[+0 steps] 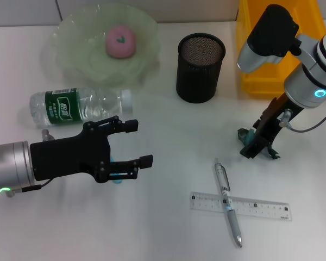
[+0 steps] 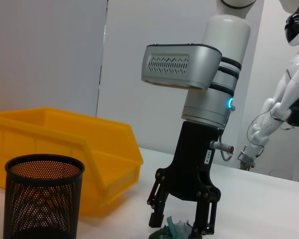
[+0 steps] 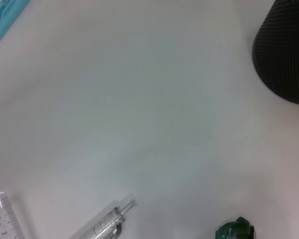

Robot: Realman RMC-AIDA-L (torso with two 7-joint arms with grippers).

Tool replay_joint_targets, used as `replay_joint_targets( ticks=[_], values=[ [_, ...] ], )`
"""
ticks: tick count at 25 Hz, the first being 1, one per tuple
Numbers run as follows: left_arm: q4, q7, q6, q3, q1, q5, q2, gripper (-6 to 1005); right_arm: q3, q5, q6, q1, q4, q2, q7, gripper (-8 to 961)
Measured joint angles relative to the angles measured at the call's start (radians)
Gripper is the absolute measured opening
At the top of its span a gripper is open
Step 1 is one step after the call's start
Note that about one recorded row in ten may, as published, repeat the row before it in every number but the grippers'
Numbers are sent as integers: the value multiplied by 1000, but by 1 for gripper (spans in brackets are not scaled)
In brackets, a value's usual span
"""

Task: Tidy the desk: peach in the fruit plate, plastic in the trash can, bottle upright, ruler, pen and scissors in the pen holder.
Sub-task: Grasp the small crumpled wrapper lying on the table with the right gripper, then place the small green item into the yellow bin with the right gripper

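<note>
- Green crumpled plastic (image 1: 259, 142) on the white desk (image 1: 168, 228), bracketed by the spread fingers of the right gripper (image 1: 254, 145); not yet clamped, apparently poised for a grasp toward the yellow trash can (image 1: 277, 49).
- Left gripper (image 1: 131, 144) wide, empty, hovering beside the lying bottle (image 1: 79, 105), presumably for righting.
- Peach (image 1: 120, 42) already in the fruit plate (image 1: 79, 54).
- Pen (image 1: 227, 200) crossed over ruler (image 1: 244, 206), well apart from the mesh pen holder (image 1: 200, 68).
- Scissors: only a blue sliver under the left gripper, identity uncertain.
</note>
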Motion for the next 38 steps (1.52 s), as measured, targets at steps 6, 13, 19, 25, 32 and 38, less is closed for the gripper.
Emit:
replay_joint_targets(
  ticks=[6,13,19,25,32,38],
  values=[
    [0,7,0,-2,1,0,1,859,0,2,0,-1,0,0,0,743],
    [0,8,0,-2,-3,0,4,859,0,1,0,-3,0,1,0,556],
    [0,10,0,-2,-5,0,4,859,0,2,-7,-5,-7,1,0,206],
    [0,10,0,-2,-5,0,4,859,0,2,-8,-8,-8,2,0,140],
    [0,10,0,-2,-4,0,4,859,0,3,-9,-8,-9,3,0,73],
    [0,11,-4,-2,-5,0,4,859,0,3,-9,-7,-9,3,4,48]
  ],
)
